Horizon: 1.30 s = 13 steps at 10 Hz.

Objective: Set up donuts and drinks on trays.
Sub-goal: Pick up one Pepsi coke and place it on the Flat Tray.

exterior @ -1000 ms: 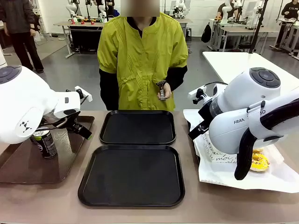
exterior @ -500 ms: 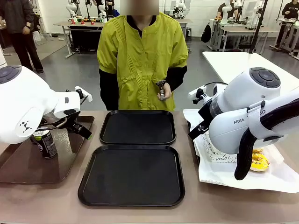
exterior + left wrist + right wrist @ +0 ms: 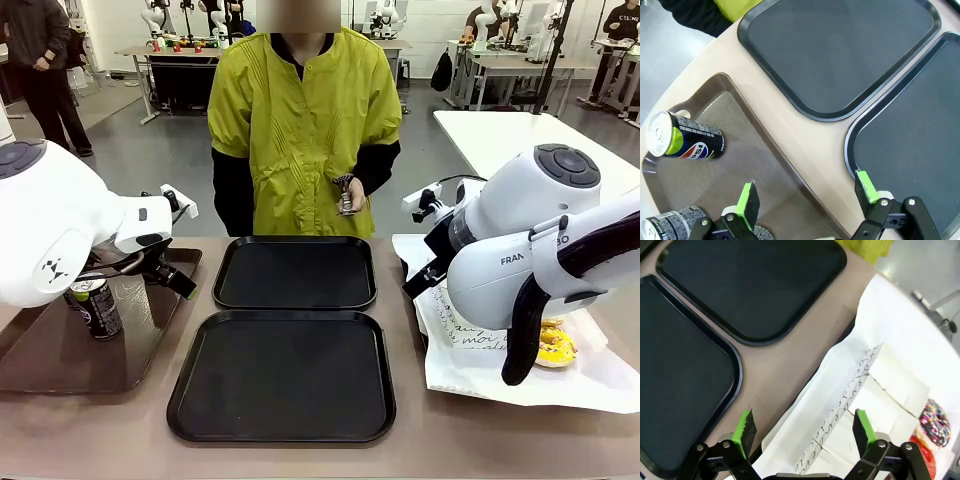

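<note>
Both claws wide open, both black trays bare.
My left claw (image 3: 806,194) hangs wide open with nothing in it, above the edge of the brown tray (image 3: 740,145), where three cans (image 3: 686,141) stand near each other. I think a slim can tips easily if a finger bumps it, and then it may knock another one. My right claw (image 3: 804,434) is wide open too and holds nothing. It is over the edge of the paper (image 3: 840,390), next to the near tray (image 3: 283,375). The donuts (image 3: 934,422) lie further along that paper. I worry the claw may pinch the paper and drag it, or squash a soft donut. The far tray (image 3: 295,272) waits just behind the near one.
</note>
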Motion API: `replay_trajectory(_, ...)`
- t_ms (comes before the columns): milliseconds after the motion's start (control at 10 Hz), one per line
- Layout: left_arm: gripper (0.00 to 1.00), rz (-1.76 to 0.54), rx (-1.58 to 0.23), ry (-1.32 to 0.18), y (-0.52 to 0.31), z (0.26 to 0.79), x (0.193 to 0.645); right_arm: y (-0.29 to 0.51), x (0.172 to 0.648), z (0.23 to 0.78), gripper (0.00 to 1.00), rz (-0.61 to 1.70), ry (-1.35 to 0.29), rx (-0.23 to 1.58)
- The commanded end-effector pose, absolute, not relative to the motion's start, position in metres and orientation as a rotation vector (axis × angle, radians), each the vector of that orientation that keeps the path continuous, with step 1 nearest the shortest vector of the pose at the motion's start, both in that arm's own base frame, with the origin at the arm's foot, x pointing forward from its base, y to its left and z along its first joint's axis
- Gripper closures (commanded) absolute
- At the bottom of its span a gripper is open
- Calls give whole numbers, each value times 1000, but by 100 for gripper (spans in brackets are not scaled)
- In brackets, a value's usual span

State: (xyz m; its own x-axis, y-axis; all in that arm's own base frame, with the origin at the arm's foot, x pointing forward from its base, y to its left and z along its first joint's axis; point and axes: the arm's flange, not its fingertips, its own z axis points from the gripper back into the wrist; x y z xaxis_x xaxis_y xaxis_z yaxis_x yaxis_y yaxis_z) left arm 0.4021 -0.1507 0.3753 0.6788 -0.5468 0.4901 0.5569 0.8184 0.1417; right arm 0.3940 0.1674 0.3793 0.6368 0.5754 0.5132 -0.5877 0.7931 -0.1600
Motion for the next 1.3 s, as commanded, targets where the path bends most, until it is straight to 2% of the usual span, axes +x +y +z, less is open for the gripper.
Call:
replay_trajectory(0,0,-676,18,-526,-134,393,334,159,334,403,0,687,-559,32)
replay_trajectory(300,0,-735,7,-350,-107,405,242,125,231,431,0,680,-446,16)
replay_trajectory(600,0,-740,-54,-298,-93,403,185,105,172,419,0,694,-337,63)
replay_trajectory(700,0,-724,-34,-321,-92,400,189,105,178,414,0,700,-324,50)
replay_trajectory(800,0,-728,-13,-279,-143,485,298,105,202,408,0,696,-374,-180)
replay_trajectory(900,0,-728,-13,-279,-143,485,298,147,251,519,0,708,-320,23)
replay_trajectory(1200,0,-723,-20,-271,-140,493,288,143,247,522,0,711,-324,-30)
